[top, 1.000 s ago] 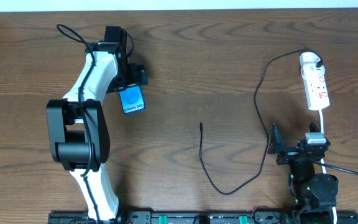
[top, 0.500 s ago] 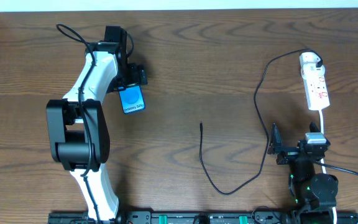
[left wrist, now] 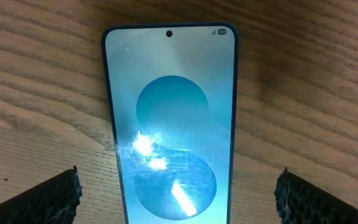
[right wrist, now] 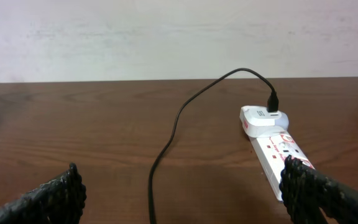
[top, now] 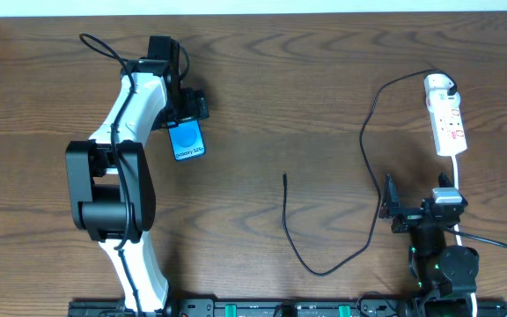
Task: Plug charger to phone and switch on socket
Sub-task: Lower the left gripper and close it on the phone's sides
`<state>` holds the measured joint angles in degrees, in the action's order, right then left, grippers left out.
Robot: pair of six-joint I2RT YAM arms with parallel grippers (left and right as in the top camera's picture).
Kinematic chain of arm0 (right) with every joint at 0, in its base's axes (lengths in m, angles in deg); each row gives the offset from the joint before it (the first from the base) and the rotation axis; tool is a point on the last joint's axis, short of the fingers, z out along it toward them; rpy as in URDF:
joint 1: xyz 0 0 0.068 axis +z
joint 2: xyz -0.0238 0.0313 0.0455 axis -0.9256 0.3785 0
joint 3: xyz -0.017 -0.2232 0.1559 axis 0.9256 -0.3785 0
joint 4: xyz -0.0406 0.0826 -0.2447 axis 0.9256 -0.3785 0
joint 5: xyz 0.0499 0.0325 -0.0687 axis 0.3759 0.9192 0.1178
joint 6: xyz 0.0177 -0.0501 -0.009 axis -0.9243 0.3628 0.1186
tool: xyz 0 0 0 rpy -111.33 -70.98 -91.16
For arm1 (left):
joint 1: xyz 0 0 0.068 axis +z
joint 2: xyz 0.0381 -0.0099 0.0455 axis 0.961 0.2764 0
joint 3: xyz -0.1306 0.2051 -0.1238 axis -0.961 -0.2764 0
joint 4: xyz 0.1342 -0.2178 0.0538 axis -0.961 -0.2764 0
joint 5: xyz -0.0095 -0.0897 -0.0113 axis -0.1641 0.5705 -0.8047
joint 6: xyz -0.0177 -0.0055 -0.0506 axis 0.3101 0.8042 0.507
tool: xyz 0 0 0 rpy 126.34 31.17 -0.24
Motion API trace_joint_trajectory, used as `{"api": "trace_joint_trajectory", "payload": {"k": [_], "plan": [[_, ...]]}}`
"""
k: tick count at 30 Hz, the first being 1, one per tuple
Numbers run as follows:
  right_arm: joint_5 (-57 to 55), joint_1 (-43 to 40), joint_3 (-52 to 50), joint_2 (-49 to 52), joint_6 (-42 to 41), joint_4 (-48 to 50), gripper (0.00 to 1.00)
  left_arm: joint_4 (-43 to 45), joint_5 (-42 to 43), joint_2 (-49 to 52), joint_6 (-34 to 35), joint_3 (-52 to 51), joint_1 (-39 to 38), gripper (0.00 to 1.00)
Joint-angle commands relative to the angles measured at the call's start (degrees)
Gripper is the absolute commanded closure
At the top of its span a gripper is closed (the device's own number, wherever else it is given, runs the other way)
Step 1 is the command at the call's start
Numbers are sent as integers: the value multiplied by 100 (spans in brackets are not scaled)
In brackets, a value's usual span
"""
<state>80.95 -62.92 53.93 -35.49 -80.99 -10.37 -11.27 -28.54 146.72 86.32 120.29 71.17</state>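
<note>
The phone (top: 187, 141) lies flat at the left of the table, its blue-teal screen up. My left gripper (top: 187, 119) hovers over it, open, and the phone (left wrist: 169, 124) shows between the two fingertips with bare wood on both sides. The charger cable (top: 364, 141) runs from the white adapter (top: 440, 85) in the socket (top: 450, 128) round to its free plug tip (top: 286, 179) mid-table. My right gripper (top: 417, 192) is open just in front of the socket (right wrist: 278, 155), holding nothing. The cable (right wrist: 166, 146) passes just left of its fingers on the table.
The left arm's black and white body (top: 113, 185) stands at the front left, and the right arm's base (top: 443, 264) at the front right. A pale wall (right wrist: 166, 37) rises behind the table's far edge. The socket's white cord (top: 457, 172) runs toward the right arm.
</note>
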Motion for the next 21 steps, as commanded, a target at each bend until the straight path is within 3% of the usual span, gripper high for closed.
{"api": "trace_joint_trajectory", "payload": {"k": [1, 21], "plan": [[-44, 50, -7, -33, -55, -22, 1, -9, -90, 118, 35, -79, 24, 1], [-44, 50, -7, -33, -55, -22, 1, 13, -90, 118, 35, -149, 24, 1]]}}
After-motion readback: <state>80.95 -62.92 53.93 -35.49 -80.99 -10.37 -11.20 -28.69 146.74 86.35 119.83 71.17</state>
